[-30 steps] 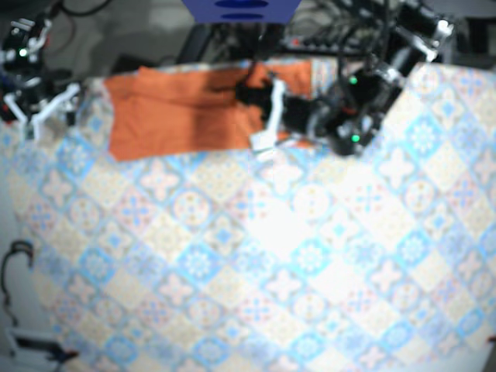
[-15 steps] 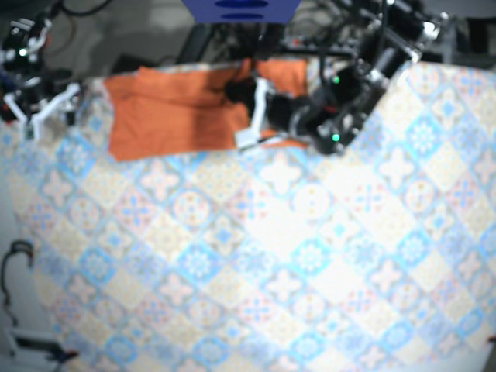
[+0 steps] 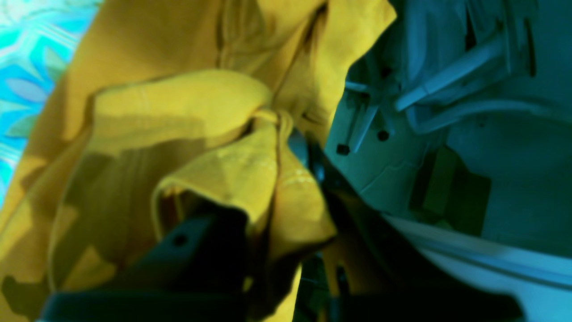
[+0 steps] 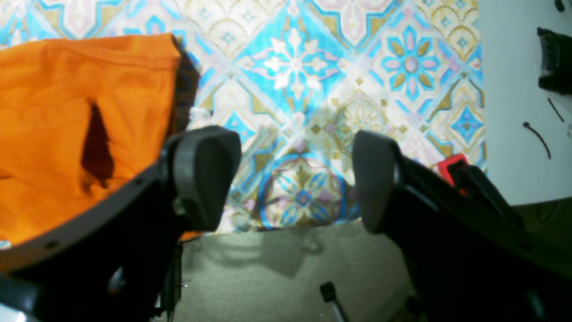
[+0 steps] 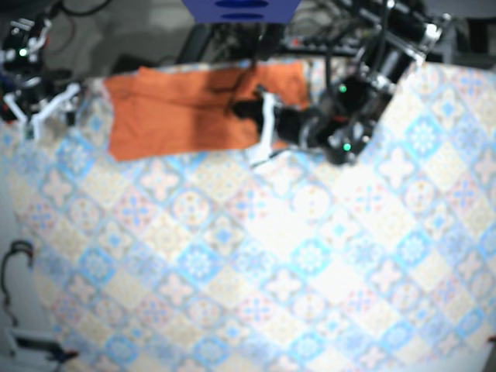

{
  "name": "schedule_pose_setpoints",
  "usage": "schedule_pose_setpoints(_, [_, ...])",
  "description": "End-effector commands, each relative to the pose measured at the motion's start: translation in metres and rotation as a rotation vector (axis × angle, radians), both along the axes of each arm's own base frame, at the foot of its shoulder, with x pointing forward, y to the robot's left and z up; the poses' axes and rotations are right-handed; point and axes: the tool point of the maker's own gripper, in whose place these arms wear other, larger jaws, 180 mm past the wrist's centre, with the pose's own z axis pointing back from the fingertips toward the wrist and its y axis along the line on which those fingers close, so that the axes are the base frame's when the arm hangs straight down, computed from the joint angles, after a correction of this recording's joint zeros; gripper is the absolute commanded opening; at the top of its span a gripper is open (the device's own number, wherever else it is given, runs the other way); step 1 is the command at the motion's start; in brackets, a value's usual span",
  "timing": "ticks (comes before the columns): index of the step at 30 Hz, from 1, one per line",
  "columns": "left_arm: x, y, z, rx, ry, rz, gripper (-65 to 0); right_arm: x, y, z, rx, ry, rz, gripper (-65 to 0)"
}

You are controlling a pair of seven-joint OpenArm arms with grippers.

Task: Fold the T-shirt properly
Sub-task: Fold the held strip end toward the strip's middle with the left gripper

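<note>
One edge of the orange fabric T-shirt is bunching inside my clamped left gripper for folding over; my right gripper is hanging wide.

At 11 o'clock on the surface, the orange cloth T-shirt looked soft and matt, bunching into rounded creases along stitched hems. The blue-and-cream tile-print tablecloth was smooth, matt fabric. The right gripper had black plastic fingers, smooth and matt, with dull, faintly rubbery pads.
</note>
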Motion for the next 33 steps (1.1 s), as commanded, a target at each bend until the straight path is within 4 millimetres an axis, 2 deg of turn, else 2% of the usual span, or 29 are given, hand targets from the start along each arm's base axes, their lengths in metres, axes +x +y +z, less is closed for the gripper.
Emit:
schedule_pose_setpoints(1, [0.009,-0.006,0.012,-0.042,-0.027,0.009,-65.0,0.007,-0.004,0.012,-0.020,-0.038,0.012,-23.0])
schedule_pose_setpoints(17, [0.017,-0.006,0.016,-0.043,-0.048,0.007,-65.0,0.009,-0.004,0.012,-0.019,-0.041,0.011,-23.0])
schedule_pose_setpoints(21, [0.018,-0.010,0.026,-0.060,-0.081,-0.005,-65.0,0.009,-0.004,0.012,-0.019,-0.041,0.011,-23.0])
schedule_pose_setpoints(33, [0.017,-0.010,0.025,-0.056,-0.078,-0.005,-65.0,0.009,-0.004,0.012,-0.018,-0.042,0.010,-23.0])
